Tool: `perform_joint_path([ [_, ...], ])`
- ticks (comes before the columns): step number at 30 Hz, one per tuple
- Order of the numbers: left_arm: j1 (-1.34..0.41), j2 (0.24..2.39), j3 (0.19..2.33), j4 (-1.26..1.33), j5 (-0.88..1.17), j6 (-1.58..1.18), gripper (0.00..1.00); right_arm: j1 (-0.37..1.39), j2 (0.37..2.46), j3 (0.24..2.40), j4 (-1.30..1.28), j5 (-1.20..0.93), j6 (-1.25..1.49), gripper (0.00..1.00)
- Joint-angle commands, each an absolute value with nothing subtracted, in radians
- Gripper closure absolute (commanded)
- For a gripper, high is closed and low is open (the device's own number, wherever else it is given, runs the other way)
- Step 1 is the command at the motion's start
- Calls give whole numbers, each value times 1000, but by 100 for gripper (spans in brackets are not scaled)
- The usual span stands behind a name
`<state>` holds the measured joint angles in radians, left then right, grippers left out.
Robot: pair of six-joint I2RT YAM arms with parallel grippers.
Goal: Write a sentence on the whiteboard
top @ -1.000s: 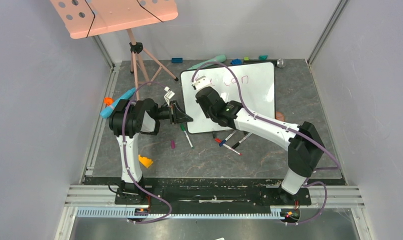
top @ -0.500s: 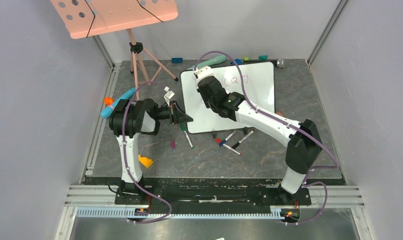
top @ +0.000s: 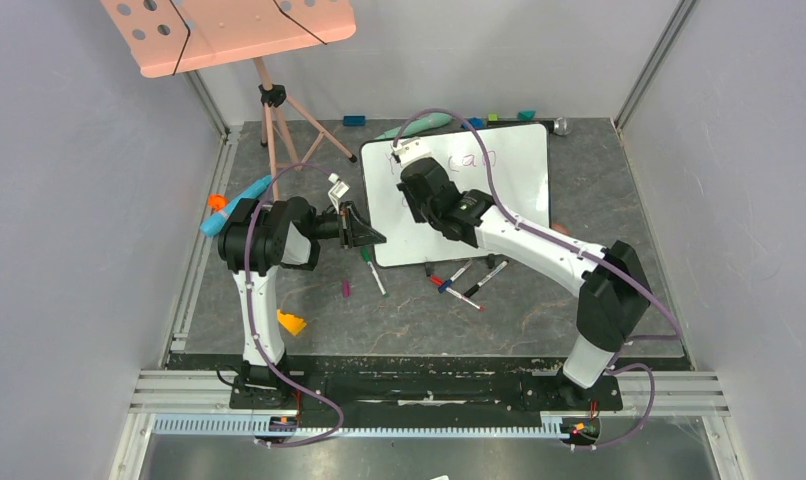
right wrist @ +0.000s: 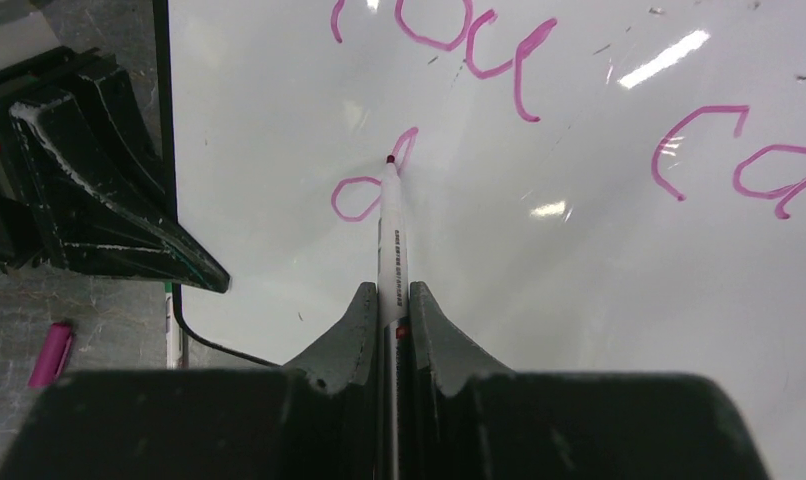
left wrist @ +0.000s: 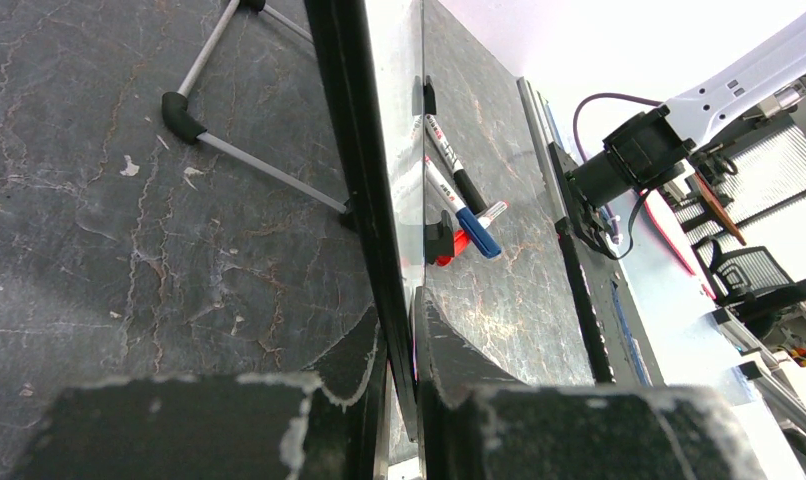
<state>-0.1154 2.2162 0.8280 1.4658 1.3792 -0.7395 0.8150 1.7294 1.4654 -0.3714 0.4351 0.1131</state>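
Right wrist view reads magenta "ou" and "ca" of the sentence (right wrist: 520,90) on the whiteboard (right wrist: 579,300), with a "d" shape beneath. The marker (right wrist: 390,250) has its tip on that "d"; its barrel print is too small to read. My right end effector (right wrist: 389,292) pinches the marker. My left end effector (left wrist: 399,312) clamps the board's left edge on the worktop (top: 499,320). Since a second ago my right wrist has shifted toward the far edge.

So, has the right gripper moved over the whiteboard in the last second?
Yes. In the top view the right gripper has shifted toward the far edge of the whiteboard, marker still clamped.
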Motion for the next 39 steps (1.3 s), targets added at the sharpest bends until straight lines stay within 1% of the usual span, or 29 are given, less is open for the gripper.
perform_joint_path([
  [1,-117,2226,848,1557,1394,-662,98,798,1708,1387,-372,405,142,100],
  [13,-117,2225,848,1557,1396,-661,98,799,1661,1302,-372,393,151,100],
  [22,-117,2226,848,1557,1396,-663,98,798,1592,1315,-381,399,139,100],
  [27,-117,2226,848,1557,1395,-663,98,796,1537,1299,-326,386,121,100],
  [39,-117,2227,848,1557,1396,-663,98,783,1615,1374,-350,408,105,100],
])
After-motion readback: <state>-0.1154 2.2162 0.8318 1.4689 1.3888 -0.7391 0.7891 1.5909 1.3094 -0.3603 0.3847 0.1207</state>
